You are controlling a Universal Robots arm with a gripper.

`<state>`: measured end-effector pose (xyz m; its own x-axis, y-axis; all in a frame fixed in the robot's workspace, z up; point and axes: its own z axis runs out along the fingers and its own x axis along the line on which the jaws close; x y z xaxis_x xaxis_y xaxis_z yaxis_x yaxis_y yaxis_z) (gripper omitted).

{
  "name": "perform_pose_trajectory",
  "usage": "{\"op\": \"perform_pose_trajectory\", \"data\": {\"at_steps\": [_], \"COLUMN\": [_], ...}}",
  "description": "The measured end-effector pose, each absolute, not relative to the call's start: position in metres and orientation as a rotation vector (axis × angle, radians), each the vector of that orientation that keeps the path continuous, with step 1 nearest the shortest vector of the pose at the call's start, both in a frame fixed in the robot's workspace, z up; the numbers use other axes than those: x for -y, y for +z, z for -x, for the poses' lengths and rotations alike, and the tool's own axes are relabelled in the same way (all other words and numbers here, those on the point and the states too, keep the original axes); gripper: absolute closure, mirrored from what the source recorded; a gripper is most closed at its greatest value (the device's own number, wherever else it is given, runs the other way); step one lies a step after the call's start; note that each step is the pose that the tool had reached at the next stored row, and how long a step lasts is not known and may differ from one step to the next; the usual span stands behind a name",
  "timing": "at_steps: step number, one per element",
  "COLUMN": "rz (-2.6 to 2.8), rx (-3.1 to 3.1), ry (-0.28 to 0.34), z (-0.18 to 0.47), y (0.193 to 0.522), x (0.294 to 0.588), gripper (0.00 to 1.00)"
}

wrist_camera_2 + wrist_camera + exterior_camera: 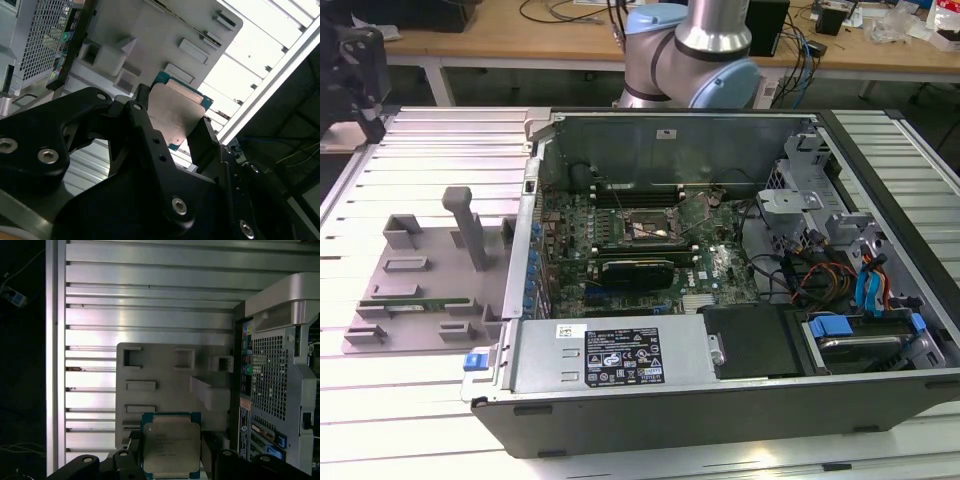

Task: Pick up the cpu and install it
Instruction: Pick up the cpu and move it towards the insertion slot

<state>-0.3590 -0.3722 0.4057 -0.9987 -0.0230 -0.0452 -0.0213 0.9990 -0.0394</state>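
Gripper: in both wrist views the gripper [175, 127] is clamped on two opposite edges of the cpu [181, 114], one finger on each side.
Cpu: flat and square with no long axis. Its metal top shows whole in the first wrist view [171, 447], and it appears lifted clear of the tray [165, 371].
Tray: grey, lying on the slatted surface [150, 295]. The recesses seen in the first wrist view are bare, and in the exterior view a thin green-edged strip [415, 300] sits in a slot in the tray.
Case: the case [880, 180] lies open just beside the tray.
Socket: the socket [645, 228] is inside the case, well away from the tray, with its frame raised. A black card [638, 268] lies close beside it.
Key relation: the cpu is over the tray, so I judge the socket lies across the tray's case side.
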Motion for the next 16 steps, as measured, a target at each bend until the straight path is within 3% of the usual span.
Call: {"op": "perform_pose_trajectory", "data": {"at_steps": [16], "rz": [0.034], "rx": [-3.095], "ry": [-0.06], "z": [0.307], "y": [0.406], "x": [0.372], "gripper": [0.45]}}
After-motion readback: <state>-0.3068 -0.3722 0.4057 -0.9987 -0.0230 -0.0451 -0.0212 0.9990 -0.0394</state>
